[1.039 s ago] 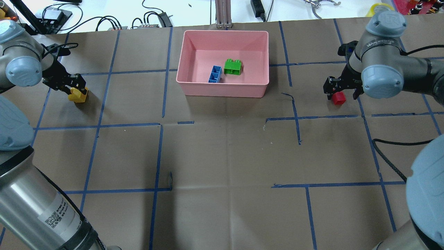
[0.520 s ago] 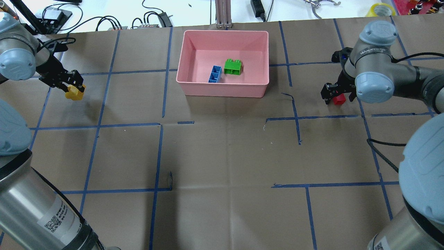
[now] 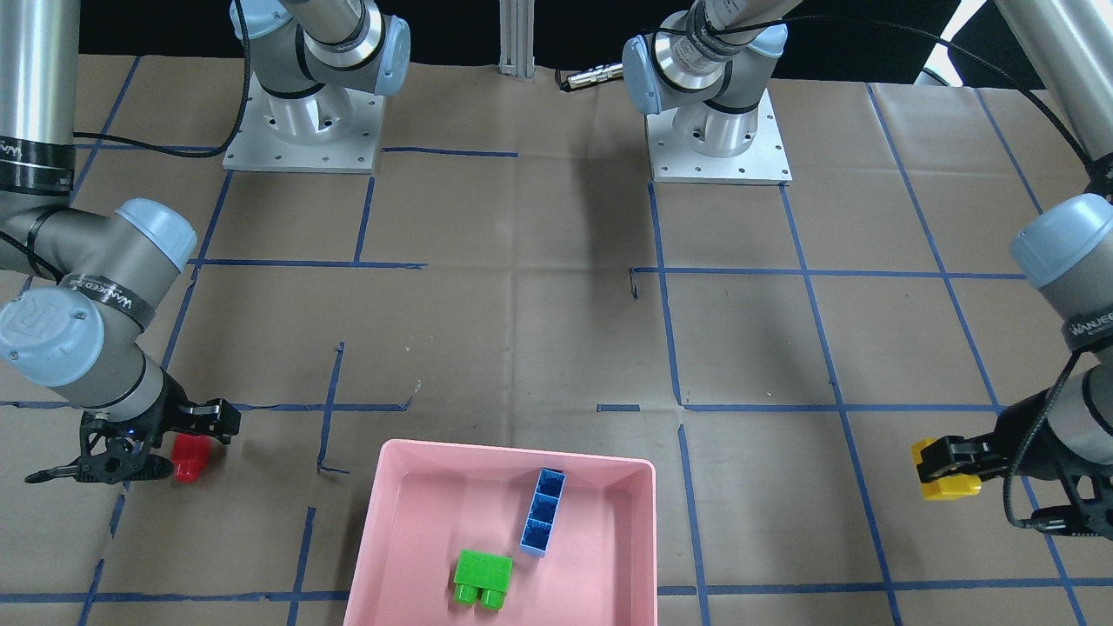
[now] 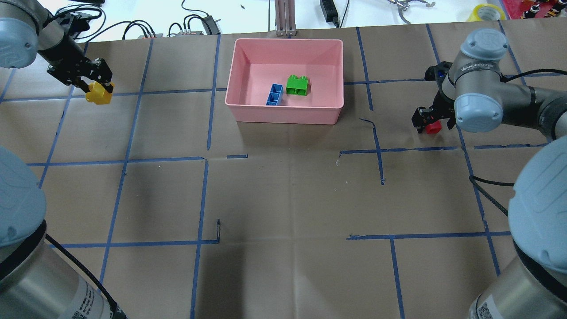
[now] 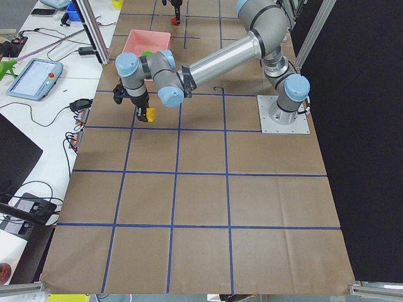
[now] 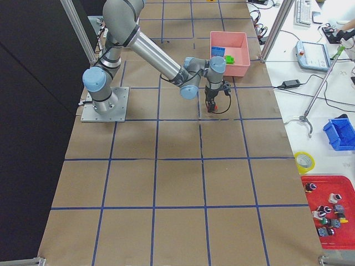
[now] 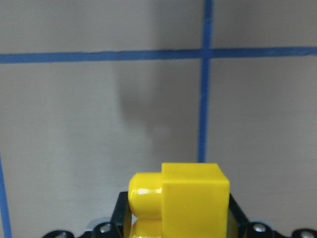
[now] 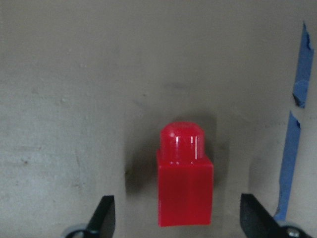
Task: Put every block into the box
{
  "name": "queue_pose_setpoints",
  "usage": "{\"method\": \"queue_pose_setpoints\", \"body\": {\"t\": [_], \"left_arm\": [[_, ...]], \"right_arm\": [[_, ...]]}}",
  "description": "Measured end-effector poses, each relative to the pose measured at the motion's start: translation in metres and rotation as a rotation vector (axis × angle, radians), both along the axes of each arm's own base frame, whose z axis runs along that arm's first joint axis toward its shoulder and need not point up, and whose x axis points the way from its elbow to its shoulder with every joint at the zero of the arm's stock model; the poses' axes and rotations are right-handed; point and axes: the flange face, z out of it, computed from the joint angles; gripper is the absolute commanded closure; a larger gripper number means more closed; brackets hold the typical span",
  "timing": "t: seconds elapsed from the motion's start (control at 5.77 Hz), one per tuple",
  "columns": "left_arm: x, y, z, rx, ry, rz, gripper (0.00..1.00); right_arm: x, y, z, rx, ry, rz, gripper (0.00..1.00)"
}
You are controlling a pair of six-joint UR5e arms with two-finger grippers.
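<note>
The pink box [image 4: 283,116] stands at the table's far middle and also shows in the front view [image 3: 409,456]. In it lie the blue brick [image 4: 274,94] and the green brick [image 4: 297,85]. My left gripper [image 4: 94,85] is shut on the yellow brick [image 4: 99,94] and holds it in the air, far left of the box; the left wrist view shows the brick [image 7: 183,198] between the jaws above the paper. My right gripper [image 4: 433,122] is open, low over the table, with a finger on each side of the red brick [image 8: 185,181], right of the box.
Blue tape lines cross the brown paper. Cables and electronics lie beyond the far edge [image 4: 195,24], with a yellow tape roll [image 4: 485,11] at the far right. The two arm bases [image 3: 303,130] [image 3: 717,143] stand on the robot's side.
My left gripper has risen with the yellow brick and carried it toward the table's far edge. My right gripper has shifted slightly about the red brick and stays open.
</note>
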Motion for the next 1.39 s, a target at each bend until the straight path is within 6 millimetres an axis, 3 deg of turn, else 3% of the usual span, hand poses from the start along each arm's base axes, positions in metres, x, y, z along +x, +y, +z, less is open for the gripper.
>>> {"method": "queue_pose_setpoints", "body": {"t": [0.17,0.35,0.52,0.69,0.87,1.04,1.21,1.39], "left_arm": [[-0.072,-0.009,0.027,-0.005,0.000,0.047,0.56],[-0.143,-0.012,0.040,-0.001,0.006,0.102,0.56],[-0.215,-0.008,0.041,0.002,0.012,0.154,0.56],[-0.278,-0.002,0.031,-0.002,0.024,0.200,0.56],[-0.323,-0.002,0.012,-0.016,0.041,0.233,0.56],[-0.343,-0.005,-0.003,-0.032,0.050,0.245,0.55],[-0.350,-0.012,-0.020,-0.048,0.052,0.247,0.02],[-0.354,-0.025,-0.048,-0.086,0.057,0.250,0.01]], "right_arm": [[0.000,0.000,0.000,0.000,-0.001,0.000,0.54],[0.000,0.000,0.000,0.000,-0.003,-0.001,0.67],[0.001,0.000,0.000,-0.001,-0.008,-0.002,0.84],[0.001,0.000,0.001,-0.004,-0.010,-0.002,0.89],[0.000,-0.003,0.008,-0.011,-0.006,-0.001,0.91],[-0.002,-0.009,0.025,-0.024,0.000,-0.001,0.93],[-0.003,-0.018,0.055,-0.023,-0.002,-0.004,0.94],[-0.002,-0.026,0.089,-0.007,-0.013,-0.010,0.93]]}}
